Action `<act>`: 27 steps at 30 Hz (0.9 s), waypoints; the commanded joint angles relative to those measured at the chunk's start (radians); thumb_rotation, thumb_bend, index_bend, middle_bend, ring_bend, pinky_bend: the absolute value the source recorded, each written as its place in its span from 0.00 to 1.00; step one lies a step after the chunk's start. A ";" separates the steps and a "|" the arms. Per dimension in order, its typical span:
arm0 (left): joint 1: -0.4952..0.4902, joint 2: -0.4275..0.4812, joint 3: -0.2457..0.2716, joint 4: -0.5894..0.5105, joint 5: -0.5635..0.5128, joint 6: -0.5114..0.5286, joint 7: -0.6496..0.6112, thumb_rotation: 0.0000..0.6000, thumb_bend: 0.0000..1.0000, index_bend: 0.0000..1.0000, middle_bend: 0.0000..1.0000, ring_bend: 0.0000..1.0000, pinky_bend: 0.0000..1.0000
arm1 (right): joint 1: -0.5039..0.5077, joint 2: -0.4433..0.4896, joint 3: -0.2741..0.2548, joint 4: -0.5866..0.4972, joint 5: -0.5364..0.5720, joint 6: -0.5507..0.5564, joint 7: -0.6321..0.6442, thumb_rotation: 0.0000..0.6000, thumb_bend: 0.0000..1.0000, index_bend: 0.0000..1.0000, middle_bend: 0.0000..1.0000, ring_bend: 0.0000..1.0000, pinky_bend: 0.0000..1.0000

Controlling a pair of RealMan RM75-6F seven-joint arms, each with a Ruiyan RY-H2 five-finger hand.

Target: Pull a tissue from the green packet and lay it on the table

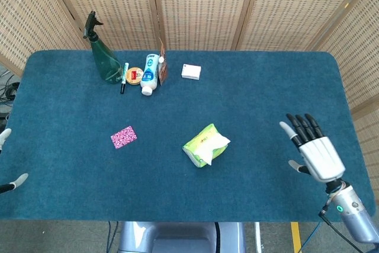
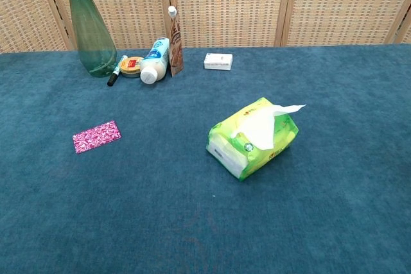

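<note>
The green tissue packet [image 1: 204,144] [image 2: 252,139] lies near the middle of the blue table [image 1: 266,99], with a white tissue [image 1: 213,146] [image 2: 266,122] sticking out of its top. My right hand [image 1: 312,149] hovers over the table's right part, well to the right of the packet, fingers spread and holding nothing. Of my left hand [image 1: 7,164] only two pale fingertips show at the left edge of the head view, apart and empty. The chest view shows neither hand.
At the back left stand a green spray bottle [image 1: 104,57], a marker pen [image 1: 124,77], a round tin [image 1: 134,75], a white bottle [image 1: 150,73] and a brown pouch [image 1: 162,68]. A small white box [image 1: 191,71] lies behind the packet. A pink patterned card [image 1: 123,137] lies to its left.
</note>
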 commanded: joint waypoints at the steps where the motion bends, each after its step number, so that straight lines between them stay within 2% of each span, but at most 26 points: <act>1: -0.008 -0.001 -0.007 -0.003 -0.021 -0.020 0.006 1.00 0.00 0.00 0.00 0.00 0.00 | 0.105 -0.080 -0.027 0.096 -0.110 -0.061 0.061 1.00 0.00 0.01 0.00 0.00 0.00; 6: -0.018 0.000 -0.013 -0.002 -0.043 -0.044 0.006 1.00 0.00 0.00 0.00 0.00 0.00 | 0.174 -0.145 -0.034 0.141 -0.153 -0.122 0.008 1.00 0.02 0.01 0.00 0.00 0.02; 9: -0.023 0.002 -0.015 0.001 -0.052 -0.057 0.000 1.00 0.00 0.00 0.00 0.00 0.00 | 0.208 -0.177 -0.038 0.139 -0.150 -0.179 -0.034 1.00 0.04 0.05 0.03 0.00 0.06; 12: -0.028 0.004 -0.017 0.004 -0.059 -0.068 -0.007 1.00 0.00 0.00 0.00 0.00 0.00 | 0.231 -0.212 -0.036 0.148 -0.155 -0.195 -0.073 1.00 0.10 0.08 0.07 0.02 0.09; 20: -0.040 0.007 -0.021 0.006 -0.079 -0.097 -0.014 1.00 0.00 0.00 0.00 0.00 0.00 | 0.279 -0.283 -0.021 0.173 -0.133 -0.231 -0.124 1.00 0.41 0.19 0.18 0.12 0.19; 23: -0.042 0.008 -0.024 0.006 -0.085 -0.102 -0.017 1.00 0.00 0.00 0.00 0.00 0.00 | 0.302 -0.304 -0.010 0.168 -0.120 -0.254 -0.142 1.00 0.46 0.22 0.22 0.16 0.22; 27: -0.045 0.009 -0.025 0.006 -0.091 -0.110 -0.018 1.00 0.00 0.00 0.00 0.00 0.00 | 0.323 -0.321 0.003 0.155 -0.094 -0.284 -0.171 1.00 0.47 0.27 0.26 0.19 0.25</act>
